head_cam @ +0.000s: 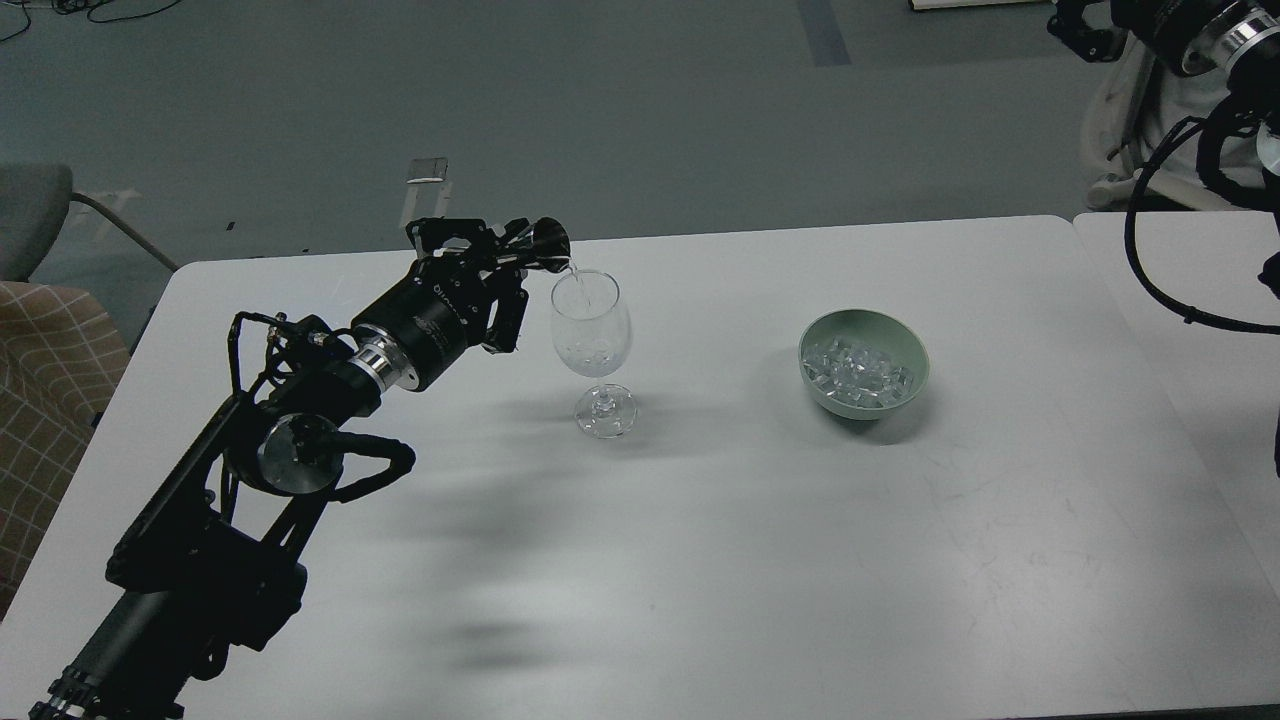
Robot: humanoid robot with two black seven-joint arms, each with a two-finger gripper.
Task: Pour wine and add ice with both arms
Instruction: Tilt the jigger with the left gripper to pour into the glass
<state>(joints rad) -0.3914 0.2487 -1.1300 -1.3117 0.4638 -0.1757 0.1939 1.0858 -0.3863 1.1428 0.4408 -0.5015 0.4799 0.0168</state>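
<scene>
Two steps make this task, and the pouring one is in hand. On the white surface (700, 560) the left hand (500, 262) grips a small dark cup (548, 240), tipped over the rim of the glass (591, 335); a thin clear stream falls in. Ice (860, 368) waits in the green bowl (905, 345), well apart to the right. The right hand (1075, 30) is at the frame's corner; I cannot tell its state. Next, I think, the cup must come upright, then ice goes in.

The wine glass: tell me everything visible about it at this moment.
The wine glass is clear, stemmed and round-footed, standing upright on the white table, left of the green bowl. The left gripper tips a small dark cup over its rim; a thin clear stream runs in. Nothing visibly touches it besides the table.
</scene>
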